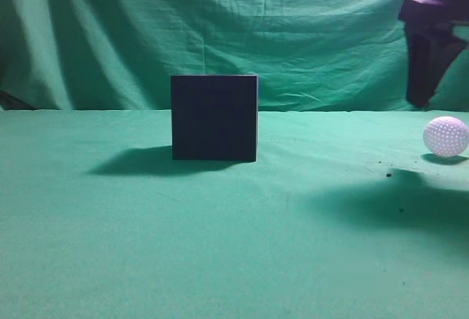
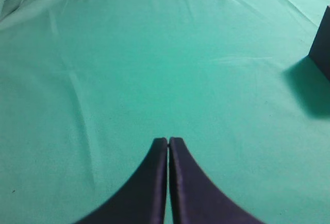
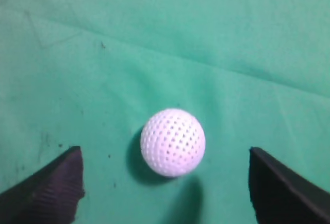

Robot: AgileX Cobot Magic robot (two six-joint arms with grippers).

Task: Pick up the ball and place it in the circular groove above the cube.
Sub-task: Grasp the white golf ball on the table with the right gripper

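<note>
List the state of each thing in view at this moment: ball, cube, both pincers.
ball: resting on the green cloth, free, not gripped.
cube: upright on the cloth, nothing on top of it.
right pincer: open wide, fingers either side of the ball, not touching it.
left pincer: shut, empty, over bare cloth, away from the cube.

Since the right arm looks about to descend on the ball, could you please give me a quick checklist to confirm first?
1. Right gripper open wide: ok.
2. Ball centred between its fingers: ok.
3. Ball resting free on the green cloth, untouched: ok.
4. Left gripper shut, clear of the cube: ok.
5. Cube upright, nothing on top: ok.
6. Circular groove on the cube's top: cannot tell, the top face is hidden.
</note>
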